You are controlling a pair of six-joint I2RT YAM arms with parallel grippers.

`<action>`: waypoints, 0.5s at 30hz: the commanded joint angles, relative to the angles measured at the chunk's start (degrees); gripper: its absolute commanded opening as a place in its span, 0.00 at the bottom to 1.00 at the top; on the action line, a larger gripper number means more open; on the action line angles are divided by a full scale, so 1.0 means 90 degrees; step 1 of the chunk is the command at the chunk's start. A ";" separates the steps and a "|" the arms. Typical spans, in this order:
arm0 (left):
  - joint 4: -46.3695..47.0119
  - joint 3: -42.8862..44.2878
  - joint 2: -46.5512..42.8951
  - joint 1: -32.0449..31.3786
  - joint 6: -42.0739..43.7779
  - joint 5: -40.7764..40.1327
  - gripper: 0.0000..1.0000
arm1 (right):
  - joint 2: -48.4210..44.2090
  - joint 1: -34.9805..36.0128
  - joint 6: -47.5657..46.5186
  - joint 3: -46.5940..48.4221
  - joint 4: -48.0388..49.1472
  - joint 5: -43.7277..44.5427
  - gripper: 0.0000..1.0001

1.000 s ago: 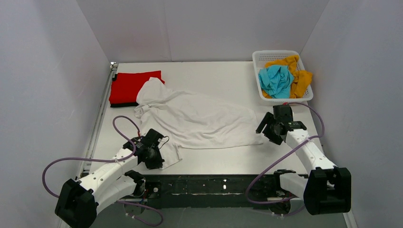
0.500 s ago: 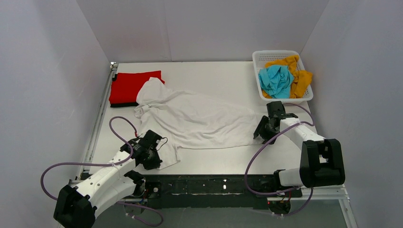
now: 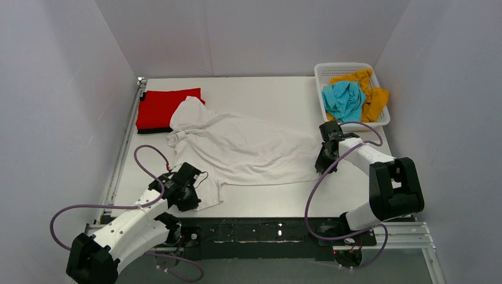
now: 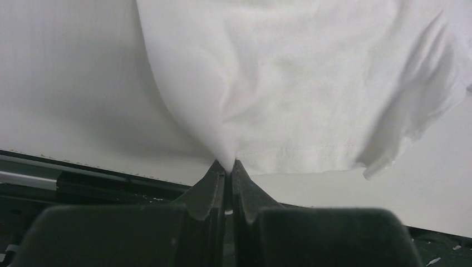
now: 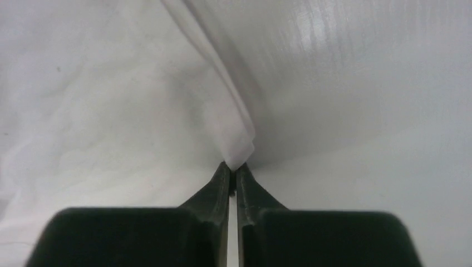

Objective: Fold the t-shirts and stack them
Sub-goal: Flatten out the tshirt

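White t-shirt (image 3: 248, 151) lies spread mid-table, its far end overlapping the folded red t-shirt (image 3: 157, 106). It's limp and light, so take it at hems and corners. Left gripper (image 4: 228, 167) pinches the near hem, and right gripper (image 5: 234, 166) pinches the right-side edge. You can't read the bunched sleeves or collar.

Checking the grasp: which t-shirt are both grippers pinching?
The white t-shirt, spread mid-table; the red t-shirt lies folded, the teal t-shirt and mustard t-shirt are crumpled in the basket.
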 commanded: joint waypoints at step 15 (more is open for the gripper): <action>-0.1529 0.4417 -0.0624 -0.0020 0.2125 -0.2116 0.00 | -0.2691 0.0137 -0.0692 0.2458 -0.1720 -0.0347 0.01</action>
